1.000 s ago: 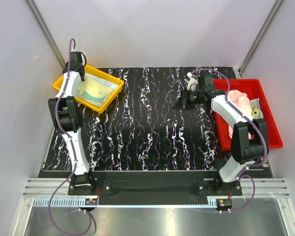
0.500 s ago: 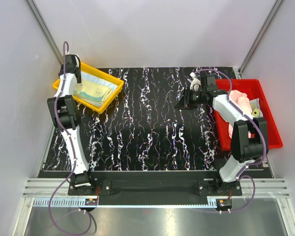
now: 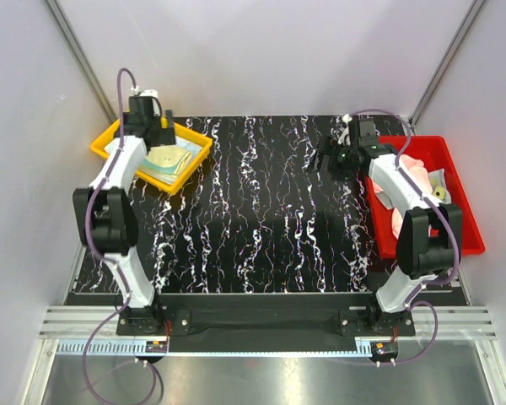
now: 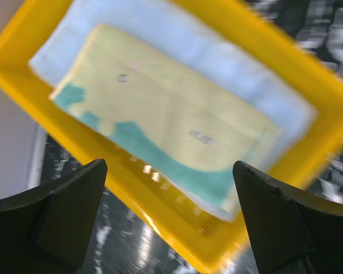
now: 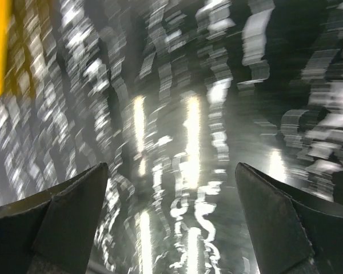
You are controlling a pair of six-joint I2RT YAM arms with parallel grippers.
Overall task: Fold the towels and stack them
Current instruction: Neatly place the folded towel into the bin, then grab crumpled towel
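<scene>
table [image 3: 253, 211]: black marbled top, no towel spread out on it right now.
red tray [image 3: 468, 243]: on the right. The pink towel [image 3: 415, 173] is bunched up in it with a pale towel [image 3: 439, 191] beside it, so the job looks far from done.
yellow tray [image 3: 196, 162]: on the left, holds the stack [image 3: 164, 160].
stack: the yellow towel [image 4: 171, 125] with teal patches lies flat on the blue towel [image 4: 217, 63], both folded.
left gripper [image 4: 168, 166]: hangs above the yellow tray, fingers spread wide, nothing in them. A second ago it was pinched shut at the tray's left edge. It has since let go and shifted up and toward the middle of the table, which reads like a towel just dropped off.
right gripper [image 5: 171, 168]: over the table just beside the red tray, also wide open and empty. It was nearly shut a second ago and has swung a bit farther back.
next, probably: a grab from the red tray.
</scene>
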